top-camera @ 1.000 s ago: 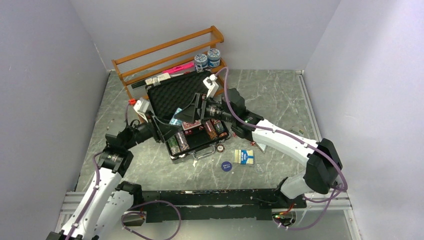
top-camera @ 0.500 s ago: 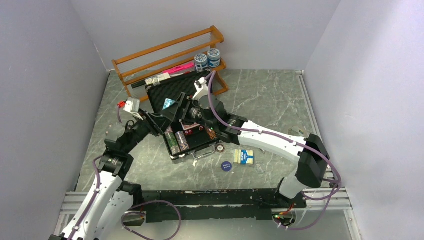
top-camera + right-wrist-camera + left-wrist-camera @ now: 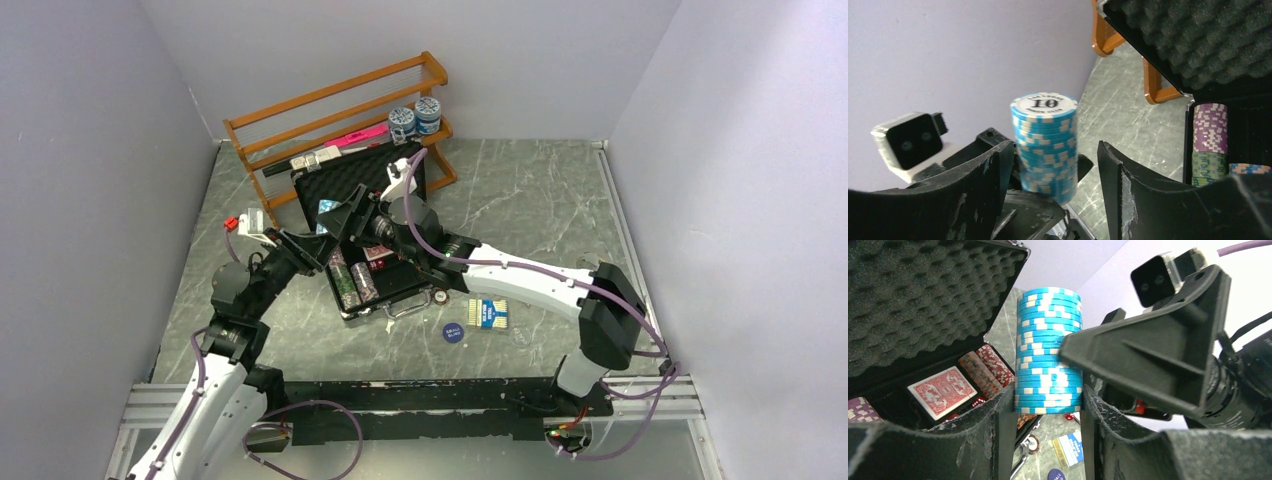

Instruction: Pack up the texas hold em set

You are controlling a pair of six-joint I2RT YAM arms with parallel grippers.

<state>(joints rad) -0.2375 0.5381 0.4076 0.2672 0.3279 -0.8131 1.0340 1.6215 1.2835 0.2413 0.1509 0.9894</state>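
Top view, briefcase [image 3: 372, 262]: open on the bench [image 3: 540, 190]; foam-lined lid tilted back toward the orange wooden rack [image 3: 330, 108]; chip rows in the tray.
Top view, blue chip stack [image 3: 327, 206]: raised over the left end of the briefcase, between both hands.
Top view, left hand [image 3: 324, 222]: under the stack.
Top view, right hand [image 3: 341, 212]: just beside the stack.
Top view, loose items: blue button disc [image 3: 453, 332] and blue-labelled pack of cream sticks on the bench, near the briefcase handle.
Left wrist view, left hand: clamped on the base of the upright blue chip stack, both fingers [image 3: 998, 427] against its sides.
Left wrist view, tray: red card deck [image 3: 942, 391] lying flat; red-brown chips [image 3: 987, 369] beside it.
Right wrist view, right hand: fingers [image 3: 1118, 185] apart on either side of the stack, with a gap on one side; top chip reads "10".
Right wrist view, tray: purple chips [image 3: 1210, 127] above green chips [image 3: 1208, 167].
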